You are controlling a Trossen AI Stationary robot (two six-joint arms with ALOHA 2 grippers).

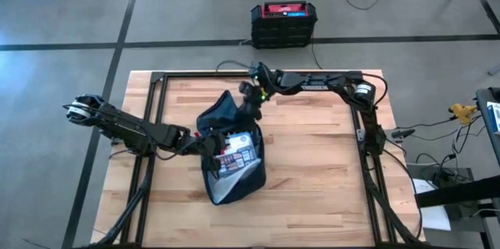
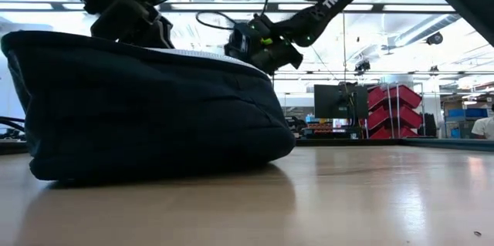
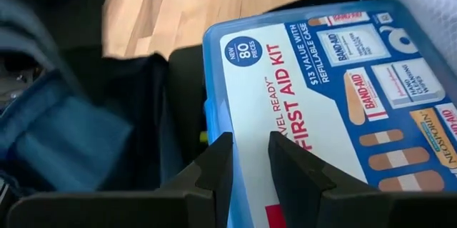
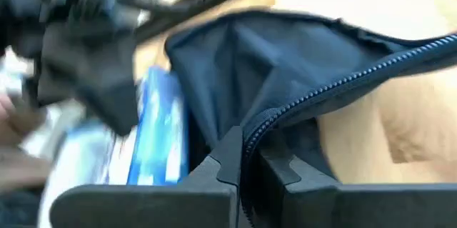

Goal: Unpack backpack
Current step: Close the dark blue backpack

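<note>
Lying near the middle of a pale wooden table (image 1: 312,171), the backpack (image 1: 233,167) is a dark navy bag of soft fabric with a rounded shape. It lies flat with its main opening unzipped and spread, showing a pale grey lining at the end nearest the table's front edge. From table height it reads as a low, slumped dark mound, fuller at one end and tapering toward the other, with a thin pale line along its top edge.

Inside the opening sits a blue first aid kit (image 3: 321,106), a flat box with a white label, red lettering and small pictures of bandages. The left wrist view shows it filling most of the bag's mouth.

The left gripper (image 3: 248,158) reaches in from the table's left side to the bag's opening. Its two dark fingers (image 3: 214,178) stand narrowly apart, straddling the near edge of the kit.

The right gripper (image 4: 241,158) reaches from the table's right side to the bag's far end. Its fingers are pinched on the bag's zippered edge (image 4: 314,96), holding a fold of navy fabric raised above the table.

A black crate with a red top (image 1: 284,23) stands on the floor beyond the table.
</note>
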